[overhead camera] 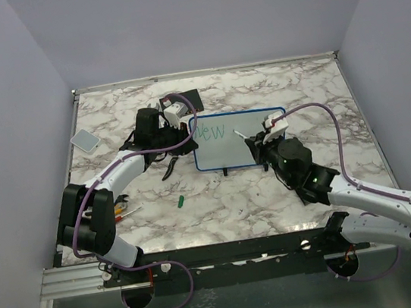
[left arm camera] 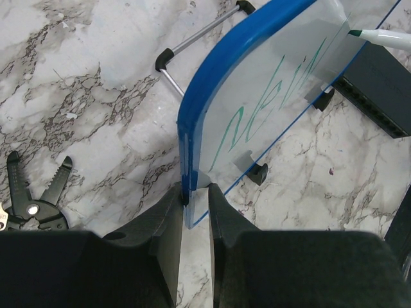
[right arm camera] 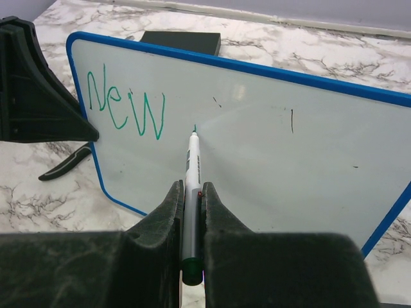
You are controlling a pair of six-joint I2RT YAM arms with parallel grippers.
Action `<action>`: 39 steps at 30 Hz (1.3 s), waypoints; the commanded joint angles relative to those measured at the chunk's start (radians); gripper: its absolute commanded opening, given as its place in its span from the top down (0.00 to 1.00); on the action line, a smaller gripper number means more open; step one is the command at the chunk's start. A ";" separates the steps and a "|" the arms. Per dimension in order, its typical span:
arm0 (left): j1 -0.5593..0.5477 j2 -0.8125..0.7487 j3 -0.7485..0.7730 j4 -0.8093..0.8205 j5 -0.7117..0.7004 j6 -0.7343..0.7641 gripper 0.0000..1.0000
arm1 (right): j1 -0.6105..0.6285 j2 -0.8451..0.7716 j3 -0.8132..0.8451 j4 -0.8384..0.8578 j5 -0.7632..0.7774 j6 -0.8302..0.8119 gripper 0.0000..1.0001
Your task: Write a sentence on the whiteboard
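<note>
The whiteboard stands tilted at mid-table, blue-rimmed, on black feet. Green text reading "New" is at its upper left; it also shows in the right wrist view. My left gripper is shut on the board's left blue edge, the jaws pinching the rim. My right gripper is shut on a white marker with a green end. The marker's tip touches the board just right of the "w". The marker also shows in the left wrist view.
A black box lies behind the board's left corner. Black pliers lie left of the board. A green cap and small tools lie near the front left. A grey pad sits at the far left.
</note>
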 commanded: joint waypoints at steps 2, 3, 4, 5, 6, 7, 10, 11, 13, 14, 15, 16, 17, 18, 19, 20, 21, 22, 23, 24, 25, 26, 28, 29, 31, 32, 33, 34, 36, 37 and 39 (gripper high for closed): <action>-0.004 -0.013 0.017 -0.015 0.008 0.009 0.79 | -0.004 0.010 0.013 0.046 0.020 -0.034 0.99; -0.005 -0.014 0.017 -0.015 0.007 0.010 0.79 | -0.004 0.013 0.015 0.051 0.012 -0.038 0.99; -0.005 -0.015 0.017 -0.015 0.008 0.009 0.79 | -0.004 0.018 0.017 0.052 0.001 -0.042 0.99; -0.004 -0.015 0.017 -0.015 0.007 0.009 0.79 | -0.004 0.025 0.021 0.052 -0.006 -0.046 0.99; -0.005 -0.015 0.018 -0.015 0.008 0.009 0.79 | -0.004 0.034 0.025 0.048 -0.017 -0.047 0.99; -0.004 -0.016 0.018 -0.015 0.007 0.010 0.79 | -0.004 0.044 0.029 0.043 -0.027 -0.050 0.99; -0.004 -0.014 0.018 -0.015 0.007 0.009 0.79 | -0.004 0.069 0.034 0.029 -0.063 -0.056 0.99; -0.004 -0.015 0.018 -0.015 0.007 0.009 0.79 | -0.004 0.074 0.033 0.026 -0.072 -0.051 0.99; -0.005 -0.014 0.018 -0.015 0.008 0.010 0.79 | -0.004 0.083 0.027 0.023 -0.082 -0.042 0.99; -0.004 -0.015 0.018 -0.015 0.008 0.009 0.79 | -0.004 0.083 0.025 0.019 -0.083 -0.036 0.99; -0.004 -0.015 0.018 -0.015 0.007 0.009 0.79 | -0.004 0.081 0.023 0.014 -0.078 -0.030 0.99; -0.004 -0.015 0.018 -0.015 0.008 0.009 0.79 | -0.004 0.079 0.021 0.008 -0.069 -0.024 0.99; -0.004 -0.016 0.018 -0.015 0.008 0.009 0.79 | -0.004 0.075 0.018 0.003 -0.050 -0.020 0.99; -0.005 -0.017 0.018 -0.015 0.007 0.009 0.79 | -0.004 0.073 0.018 -0.009 -0.039 -0.013 0.99; -0.004 -0.017 0.018 -0.015 0.007 0.009 0.79 | -0.004 0.070 0.018 -0.019 -0.018 -0.004 0.99; -0.005 -0.016 0.018 -0.015 0.006 0.009 0.79 | -0.004 0.067 0.018 -0.030 0.012 0.006 0.99; -0.005 -0.017 0.018 -0.015 0.006 0.009 0.79 | -0.004 0.065 0.016 -0.040 0.030 0.016 0.99; -0.004 -0.017 0.018 -0.015 0.006 0.009 0.79 | -0.004 0.061 0.016 -0.045 0.045 0.021 0.99; -0.004 -0.017 0.018 -0.015 0.006 0.009 0.79 | -0.004 0.058 0.013 -0.050 0.056 0.025 0.99; -0.004 -0.017 0.018 -0.015 0.006 0.009 0.79 | -0.004 0.053 0.011 -0.056 0.063 0.030 0.99; -0.004 -0.017 0.018 -0.015 0.006 0.009 0.79 | -0.004 0.049 0.008 -0.060 0.072 0.032 0.99; -0.004 -0.017 0.018 -0.015 0.006 0.010 0.79 | -0.004 0.045 0.006 -0.064 0.077 0.036 0.99; -0.004 -0.016 0.017 -0.015 0.006 0.010 0.79 | -0.004 0.034 -0.002 -0.065 0.085 0.039 0.99; -0.005 -0.017 0.018 -0.015 0.006 0.010 0.79 | -0.004 0.030 -0.004 -0.065 0.085 0.038 0.99; -0.005 -0.016 0.018 -0.015 0.006 0.010 0.79 | -0.004 0.023 -0.005 -0.065 0.086 0.036 0.99; -0.004 -0.017 0.018 -0.015 0.006 0.009 0.79 | -0.004 0.020 -0.005 -0.064 0.080 0.034 0.99; -0.004 -0.016 0.018 -0.015 0.006 0.009 0.79 | -0.004 0.017 -0.003 -0.063 0.071 0.026 0.99; -0.004 -0.016 0.018 -0.015 0.006 0.010 0.79 | -0.004 0.011 -0.004 -0.059 0.049 0.017 0.99; -0.004 -0.016 0.018 -0.015 0.006 0.009 0.79 | -0.004 -0.014 -0.015 -0.039 -0.023 -0.016 0.99; -0.005 -0.017 0.017 -0.015 0.006 0.009 0.79 | -0.004 -0.032 -0.024 -0.026 -0.061 -0.029 0.99; -0.004 -0.017 0.017 -0.015 0.006 0.009 0.79 | -0.004 -0.067 -0.033 -0.007 -0.101 -0.038 0.99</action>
